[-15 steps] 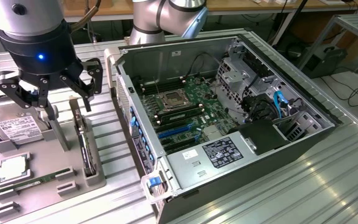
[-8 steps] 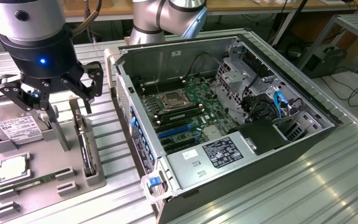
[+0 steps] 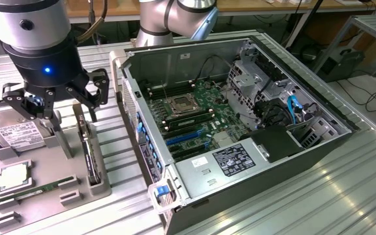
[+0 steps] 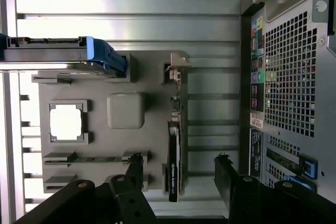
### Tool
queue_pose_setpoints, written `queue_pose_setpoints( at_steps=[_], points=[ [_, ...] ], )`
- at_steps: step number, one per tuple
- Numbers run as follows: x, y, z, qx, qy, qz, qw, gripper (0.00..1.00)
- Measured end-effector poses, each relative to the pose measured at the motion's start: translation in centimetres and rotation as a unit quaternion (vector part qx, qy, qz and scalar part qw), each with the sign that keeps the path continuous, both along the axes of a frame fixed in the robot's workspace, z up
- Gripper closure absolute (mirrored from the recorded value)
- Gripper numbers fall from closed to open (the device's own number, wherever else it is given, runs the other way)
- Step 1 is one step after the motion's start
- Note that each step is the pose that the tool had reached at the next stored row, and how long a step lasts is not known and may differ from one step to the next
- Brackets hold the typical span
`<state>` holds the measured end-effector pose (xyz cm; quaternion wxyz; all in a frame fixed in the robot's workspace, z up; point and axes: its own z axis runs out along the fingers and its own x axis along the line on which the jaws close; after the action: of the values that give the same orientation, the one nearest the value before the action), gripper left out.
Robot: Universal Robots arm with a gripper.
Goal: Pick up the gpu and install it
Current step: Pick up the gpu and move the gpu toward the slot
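The gpu (image 4: 175, 153) stands on its long edge in a slot of the grey parts tray (image 4: 152, 129), black face outward, with its silvery bracket (image 4: 176, 67) at one end. In the exterior view the gpu (image 3: 91, 154) is a thin dark card at the tray's side nearest the computer. My gripper (image 3: 58, 111) hangs open well above the tray, over the card's middle. In the wrist view, the gripper (image 4: 181, 169) has one dark fingertip on each side of the card, touching nothing.
The tray also holds a silver hard drive (image 3: 17, 133), a processor chip (image 3: 15, 177) and a green memory stick (image 3: 37, 191). The open computer case (image 3: 240, 127) lies at the exterior view's right, motherboard (image 3: 195, 117) exposed. Ribbed metal table (image 3: 332, 196) underneath.
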<state>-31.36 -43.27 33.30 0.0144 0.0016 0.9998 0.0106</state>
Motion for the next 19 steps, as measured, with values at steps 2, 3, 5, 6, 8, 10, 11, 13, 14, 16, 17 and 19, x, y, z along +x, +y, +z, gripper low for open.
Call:
queue_pose_setpoints(
  at_steps=[2, 3, 5, 6, 8, 10, 11, 13, 14, 16, 17, 19],
  points=[
    [0.0, -0.02, -0.26, 0.0, 0.0, 0.001, 1.0, 0.34],
    [0.0, -0.02, -0.35, 0.0, 0.0, 0.001, 1.0, 0.34],
    [0.0, -0.04, -0.55, 0.0, 0.0, 0.001, 1.0, 0.34],
    [0.0, -0.04, -0.63, 0.0, 0.0, 0.001, 1.0, 0.34],
    [0.0, -0.05, -0.83, -0.0001, 0.0001, 0.002, 1.0, 0.34],
    [0.0, -0.05, -1.05, 0.0, 0.0001, 0.002, 1.0, 0.34],
    [0.0, -0.06, -1.16, 0.0, 0.0, 0.002, 1.0, 0.34],
    [0.0, -0.07, -1.32, 0.0, 0.0006, 0.003, 1.0, 0.34],
    [0.0, -0.09, -1.42, 0.0, 0.0007, 0.003, 1.0, 0.34],
    [0.0, -0.12, -1.63, 0.0, 0.0008, 0.004, 1.0, 0.34],
    [0.0, -0.14, -1.75, 0.0, 0.0009, 0.005, 1.0, 0.34],
    [0.0, -0.17, -1.97, 0.0, 0.0011, 0.006, 1.0, 0.34]
  ],
)
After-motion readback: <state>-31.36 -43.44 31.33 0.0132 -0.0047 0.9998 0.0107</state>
